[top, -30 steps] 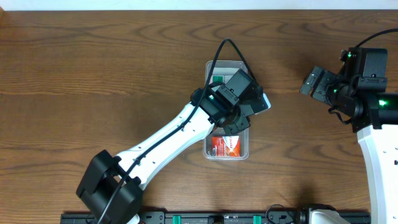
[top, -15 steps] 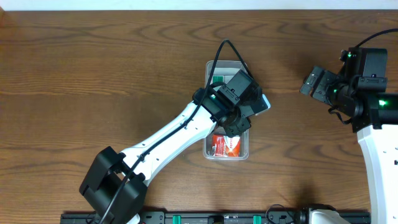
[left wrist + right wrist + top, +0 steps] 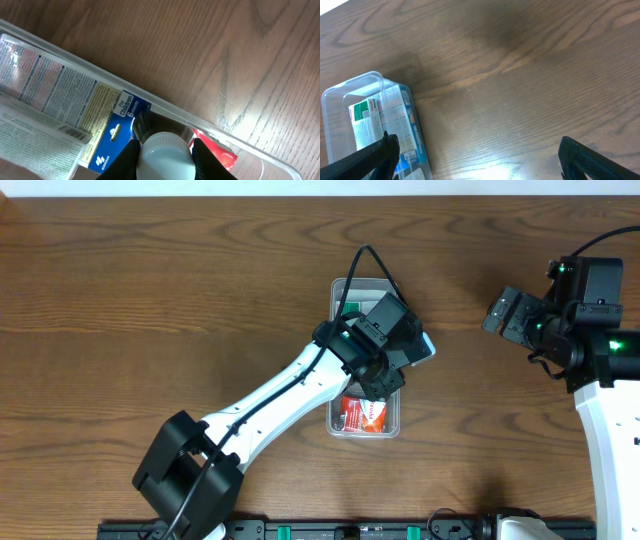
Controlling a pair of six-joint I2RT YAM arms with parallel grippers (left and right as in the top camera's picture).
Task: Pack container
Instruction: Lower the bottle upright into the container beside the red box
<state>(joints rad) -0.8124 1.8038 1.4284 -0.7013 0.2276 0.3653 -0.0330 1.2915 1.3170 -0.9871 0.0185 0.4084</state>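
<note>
currently left gripper [image 3: 165, 148] is clamped on a white-capped bottle [image 3: 165, 159], fingers [image 3: 131, 156] tight against both sides of the cap, over the container [image 3: 396, 420] at mid-table. inside the tub: a blue box [image 3: 116, 131] and a red packet [image 3: 216, 152]; can't tell if the bottle touches them. right gripper [image 3: 477, 147] hangs well apart over the wooden table [image 3: 150, 300], fingers spread wide, gripping nothing
</note>
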